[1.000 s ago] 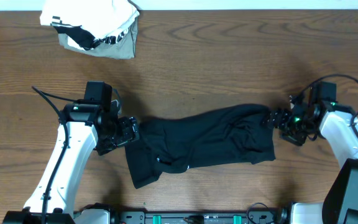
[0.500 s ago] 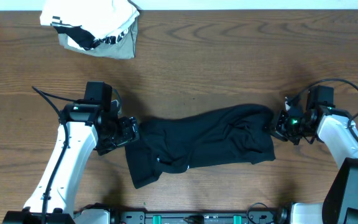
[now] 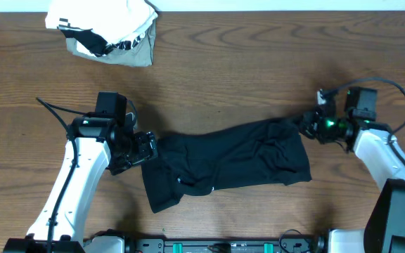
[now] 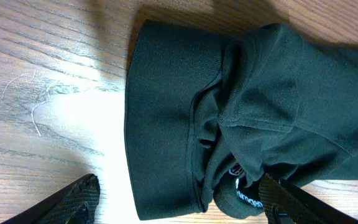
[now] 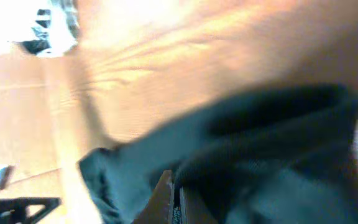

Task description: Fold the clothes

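The clothes (image 3: 230, 161), a black garment, lie crumpled across the middle of the table. My left gripper (image 3: 146, 149) stands open at the garment's left end. In the left wrist view its fingertips (image 4: 73, 199) stand wide apart on either side of the folded hem (image 4: 166, 124), next to a small white logo (image 4: 238, 193). My right gripper (image 3: 306, 126) is shut on the garment's upper right corner. The right wrist view is blurred, but dark fabric (image 5: 278, 155) is pinched between the closed jaws of the right gripper (image 5: 174, 200).
A white-and-grey bundle with striped trim (image 3: 107, 31) sits at the far left of the wooden table (image 3: 245, 70). The table's front edge with the arm bases (image 3: 223, 246) runs just below the garment.
My right gripper has closed on the garment's right corner and moved up and to the left, dragging that corner with it. The left arm has not moved.
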Controlling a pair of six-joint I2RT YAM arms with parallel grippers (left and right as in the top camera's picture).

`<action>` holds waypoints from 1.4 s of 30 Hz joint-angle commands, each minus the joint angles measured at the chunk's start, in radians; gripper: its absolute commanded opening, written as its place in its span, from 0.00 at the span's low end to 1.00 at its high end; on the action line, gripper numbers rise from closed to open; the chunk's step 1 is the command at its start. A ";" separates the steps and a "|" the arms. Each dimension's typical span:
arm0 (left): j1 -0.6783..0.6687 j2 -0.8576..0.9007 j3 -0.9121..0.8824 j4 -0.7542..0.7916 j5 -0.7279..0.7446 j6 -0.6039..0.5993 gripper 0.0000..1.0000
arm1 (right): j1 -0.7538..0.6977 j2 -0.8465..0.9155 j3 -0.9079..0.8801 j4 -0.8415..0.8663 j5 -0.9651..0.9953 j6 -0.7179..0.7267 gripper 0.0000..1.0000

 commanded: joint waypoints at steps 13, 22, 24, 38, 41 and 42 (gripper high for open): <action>0.004 -0.006 0.007 0.011 -0.013 0.009 0.84 | 0.375 -0.008 0.003 0.075 0.208 0.172 0.29; 0.004 -0.005 0.007 0.010 -0.013 0.009 0.84 | 0.294 -0.041 0.230 -0.343 0.350 -0.009 0.44; 0.004 -0.005 0.007 0.011 -0.013 0.009 0.84 | 0.287 -0.060 0.299 -0.503 0.481 -0.074 0.46; 0.004 -0.005 0.007 0.013 -0.013 0.005 0.84 | 0.291 -0.076 0.107 -0.598 0.562 -0.147 0.57; 0.004 -0.005 0.007 0.013 -0.013 0.005 0.84 | 0.291 -0.076 0.047 -0.527 0.524 -0.146 0.56; 0.004 -0.005 0.007 0.014 -0.013 0.005 0.84 | 0.291 -0.076 0.032 -0.502 0.506 -0.146 0.56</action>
